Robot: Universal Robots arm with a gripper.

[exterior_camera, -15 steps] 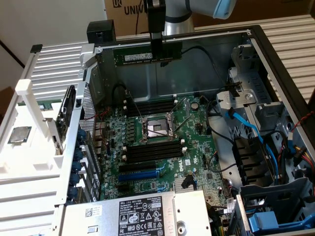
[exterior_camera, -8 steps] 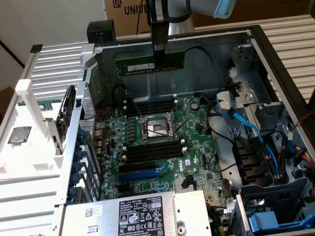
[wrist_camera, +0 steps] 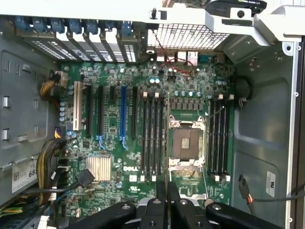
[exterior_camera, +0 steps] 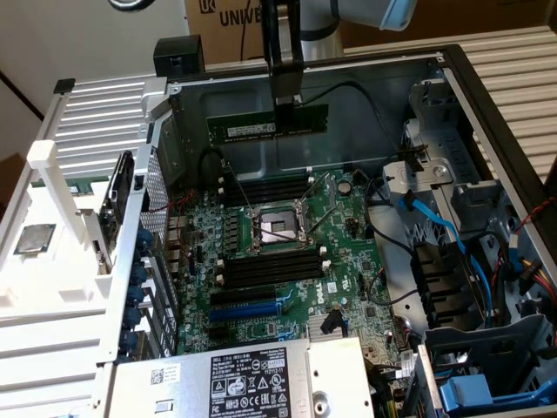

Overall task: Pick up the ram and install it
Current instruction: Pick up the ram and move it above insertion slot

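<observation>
Green ram [exterior_camera: 248, 129] clamped in gripper [exterior_camera: 285, 104], hanging above open metal PC case [exterior_camera: 374, 139], mobo [exterior_camera: 348, 270] w/ black slots [exterior_camera: 265, 270] inside

open case [exterior_camera: 244, 158] | green motherboard [exterior_camera: 348, 261] inside | blue cables [exterior_camera: 435, 222] exterior view's right | silver chip [exterior_camera: 35, 239] on white tray [exterior_camera: 61, 296] outside

exterior cam: I look from high outside the open case [exterior_camera: 487, 104], slanting down across the motherboard [exterior_camera: 287, 261] toward the gripper [exterior_camera: 285, 111], mid-range | wrist cam: I look straight down past the gripper, closer | shared: motherboard and CPU socket [wrist_camera: 186, 143] below the gripper
</observation>
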